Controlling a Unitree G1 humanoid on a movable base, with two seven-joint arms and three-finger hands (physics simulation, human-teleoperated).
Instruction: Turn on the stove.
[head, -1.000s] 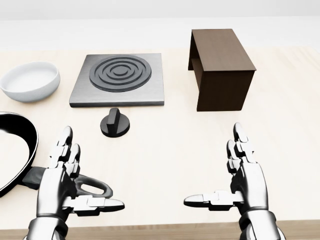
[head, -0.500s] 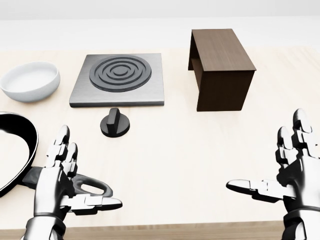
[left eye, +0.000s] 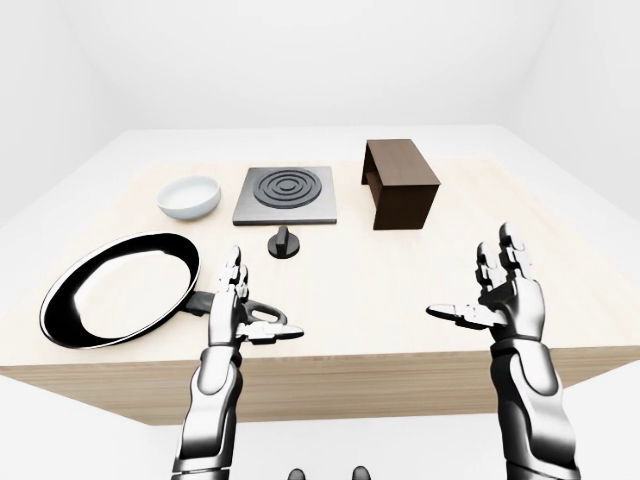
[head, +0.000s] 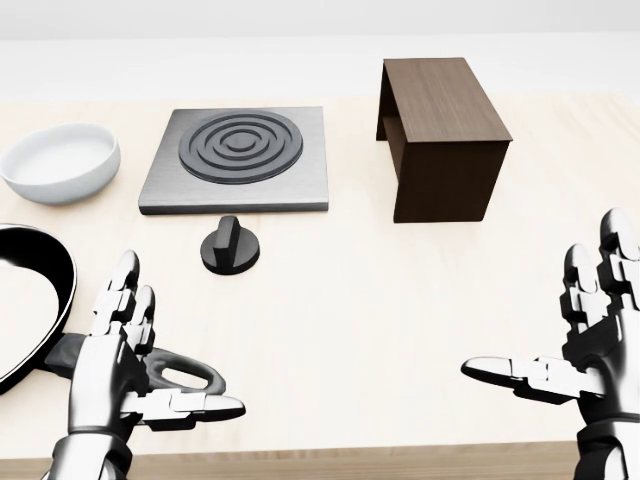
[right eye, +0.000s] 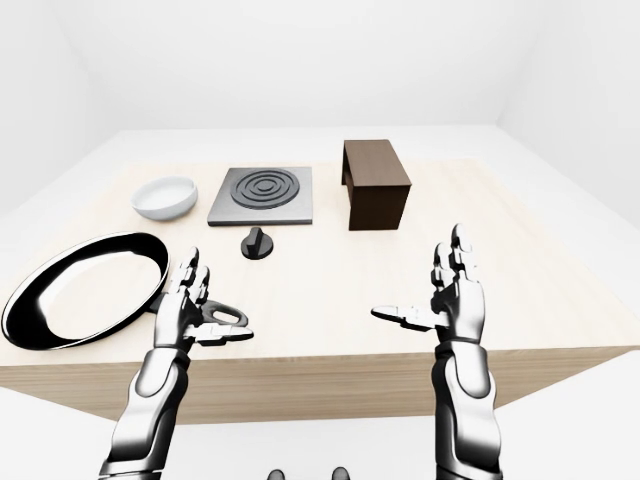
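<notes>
A grey square stove plate (head: 240, 160) with black concentric rings lies on the wooden table at the head view's upper middle. Its black round knob (head: 230, 247) stands just below the plate, its ridge pointing up the view. My left hand (head: 135, 375) is open and empty, low at the left, well below the knob. My right hand (head: 565, 345) is open and empty at the lower right edge, far from the knob.
A white bowl (head: 60, 162) sits left of the stove. A black frying pan (left eye: 120, 300) lies at the left, its handle (head: 175, 375) under my left hand. A dark brown box (head: 440, 135) stands right of the stove. The table's near edge (head: 340, 462) runs along the bottom.
My right hand has swung from the lower middle out to the right edge of the head view. The left hand has barely moved. The knob and the stove are unchanged.
</notes>
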